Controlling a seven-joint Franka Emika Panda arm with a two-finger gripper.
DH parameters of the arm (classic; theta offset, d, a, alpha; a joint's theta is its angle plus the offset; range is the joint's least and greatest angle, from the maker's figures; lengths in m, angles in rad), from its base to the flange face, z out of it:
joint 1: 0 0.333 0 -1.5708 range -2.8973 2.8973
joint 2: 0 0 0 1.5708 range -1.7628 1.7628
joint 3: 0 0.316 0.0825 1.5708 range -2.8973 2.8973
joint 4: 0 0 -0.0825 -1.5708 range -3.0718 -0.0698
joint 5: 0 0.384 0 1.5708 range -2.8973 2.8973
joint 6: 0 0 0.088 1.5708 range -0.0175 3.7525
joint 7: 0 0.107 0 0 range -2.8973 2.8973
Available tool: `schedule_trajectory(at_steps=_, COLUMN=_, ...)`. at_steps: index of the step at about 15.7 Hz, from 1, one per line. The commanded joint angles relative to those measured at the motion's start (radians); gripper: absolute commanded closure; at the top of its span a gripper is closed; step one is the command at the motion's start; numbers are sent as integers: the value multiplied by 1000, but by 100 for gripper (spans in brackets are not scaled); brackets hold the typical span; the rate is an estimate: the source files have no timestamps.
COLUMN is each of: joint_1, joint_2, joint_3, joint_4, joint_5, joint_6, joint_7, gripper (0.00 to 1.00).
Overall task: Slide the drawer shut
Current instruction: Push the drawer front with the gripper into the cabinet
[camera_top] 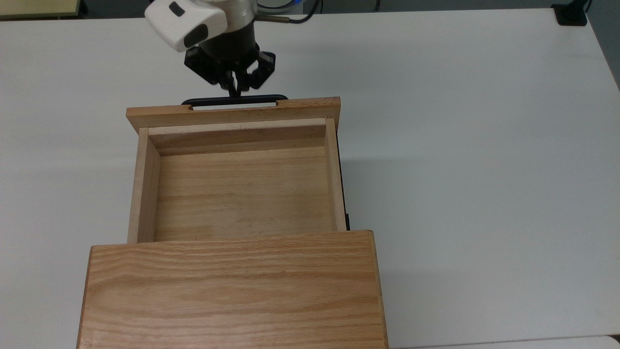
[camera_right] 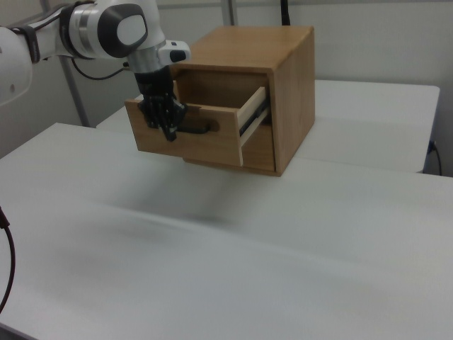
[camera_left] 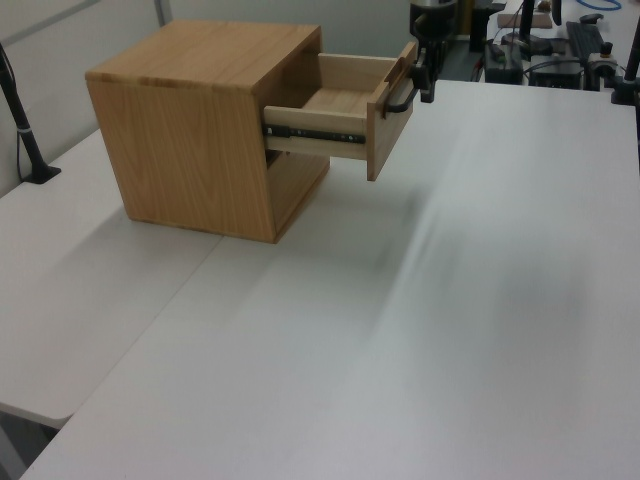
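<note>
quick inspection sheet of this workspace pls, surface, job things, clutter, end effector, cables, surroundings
surface: white table, bare around the cabinet
job's things: drawer pulled well out of the wooden cabinet, nothing inside it; black bar handle on its front panel
clutter: nothing seen on the table near the cabinet
end effector: end effector pointing down, fingers closed, tips right at the middle of the handle on its outer side; contact cannot be told
cables: a dark cable hangs at the right view's left edge; another runs along the arm
surroundings: black post base on the table at the left view's left; equipment on a far bench; black mount at the table's far corner
</note>
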Motion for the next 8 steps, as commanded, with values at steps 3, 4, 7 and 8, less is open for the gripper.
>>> schedule_trajectory(at_steps=3, joint_1=16, joint_2=68, joint_3=-14, joint_4=39, joint_5=16, joint_6=227, joint_7=54, gripper=94)
schedule_trajectory(at_steps=4, joint_1=17, joint_2=79, joint_3=-22, joint_4=39, joint_5=16, joint_6=259, joint_7=64, gripper=94)
schedule_trajectory(at_steps=7, joint_1=45, joint_2=120, joint_3=-56, joint_4=71, joint_5=16, joint_6=337, joint_7=109, gripper=94)
schedule_trajectory(at_steps=8, joint_1=55, joint_2=136, joint_3=-68, joint_4=88, joint_5=17, joint_6=362, joint_7=126, gripper=94)
